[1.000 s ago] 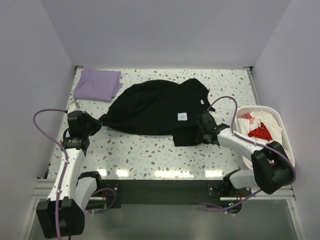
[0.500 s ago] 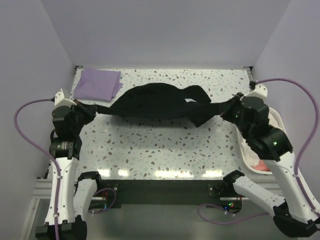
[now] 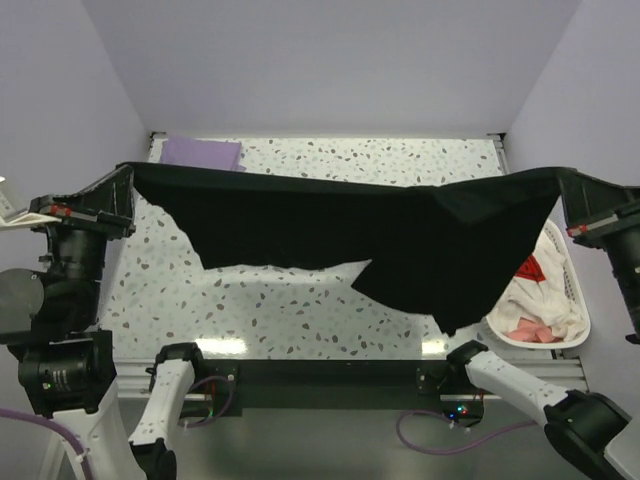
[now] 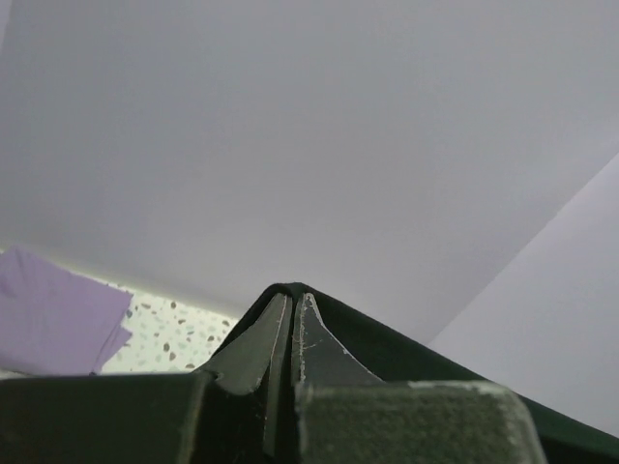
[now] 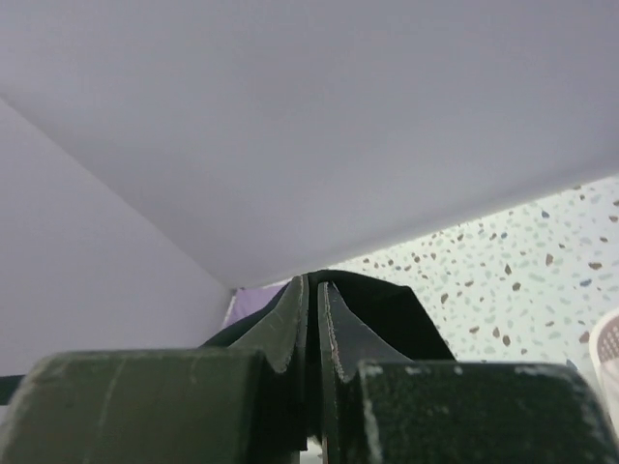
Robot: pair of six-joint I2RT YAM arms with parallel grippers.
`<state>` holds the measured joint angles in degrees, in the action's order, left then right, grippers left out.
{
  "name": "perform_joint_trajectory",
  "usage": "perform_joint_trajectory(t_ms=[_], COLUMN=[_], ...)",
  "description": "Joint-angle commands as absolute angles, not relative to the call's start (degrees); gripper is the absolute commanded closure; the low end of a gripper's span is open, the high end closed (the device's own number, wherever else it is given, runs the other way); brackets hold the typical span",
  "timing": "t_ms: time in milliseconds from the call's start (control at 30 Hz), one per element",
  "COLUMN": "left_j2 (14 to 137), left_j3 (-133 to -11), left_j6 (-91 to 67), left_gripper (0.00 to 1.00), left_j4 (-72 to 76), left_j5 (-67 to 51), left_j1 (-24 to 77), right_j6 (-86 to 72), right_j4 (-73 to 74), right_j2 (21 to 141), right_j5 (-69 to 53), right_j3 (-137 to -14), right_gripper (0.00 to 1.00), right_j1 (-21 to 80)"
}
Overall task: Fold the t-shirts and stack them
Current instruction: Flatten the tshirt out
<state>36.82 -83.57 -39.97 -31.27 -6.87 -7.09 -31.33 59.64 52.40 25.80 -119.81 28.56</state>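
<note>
The black t-shirt is held stretched in the air above the desk. Its upper edge is pinched at either end by the left jaws and the right jaws, pressed tight on cloth (likely so that it hangs flat for spreading). It has a small white logo and drapes lower on the right. The lavender t-shirt lies folded at the far left corner.
</note>
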Motion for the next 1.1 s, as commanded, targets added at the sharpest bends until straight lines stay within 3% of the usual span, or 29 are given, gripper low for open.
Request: perform_joint_trajectory(t_ms=[0,267,433,633,733,900,1067], left_j2=[40.1,48.9,61.7,81.2,89.8,98.3,97.7], left_j3=[-89.2,-85.1,-80.8,-90.9,-102.8,-122.1,-120.4], left_j6=[-40.7,-42.8,-44.7,-46.3,-45.5,-44.1,-44.1], left_gripper=[1.0,1.0,1.0,1.0,1.0,1.0,1.0], left_j4=[-33.7,-18.8,-3.6,6.3,6.1,4.4,5.1], left_j5=[-4.0,-4.3,-6.5,-9.4,-10.3,-11.2,-11.2], left_j1=[-7.5,-7.5,-7.5,-7.6,-7.6,-8.3,-9.8], right_j6=[-27.3,-24.4,-21.5,-26.9,-25.8,-24.1,-21.9], right_j4=[59.7,43.4,31.1,24.0,23.3,15.1,11.0], right_j2=[55.7,62.6,75.0,94.5,100.8,97.6,89.4], right_j5=[25.4,25.3,24.9,12.1,12.3,14.5,16.9], right_j3=[-125.2,-115.8,-114.5,-129.2,-143.8,-143.6,-128.5], right_gripper=[1.0,1.0,1.0,1.0,1.0,1.0,1.0], right_j1=[28.7,28.7,28.0,16.8,15.0,13.6,13.7])
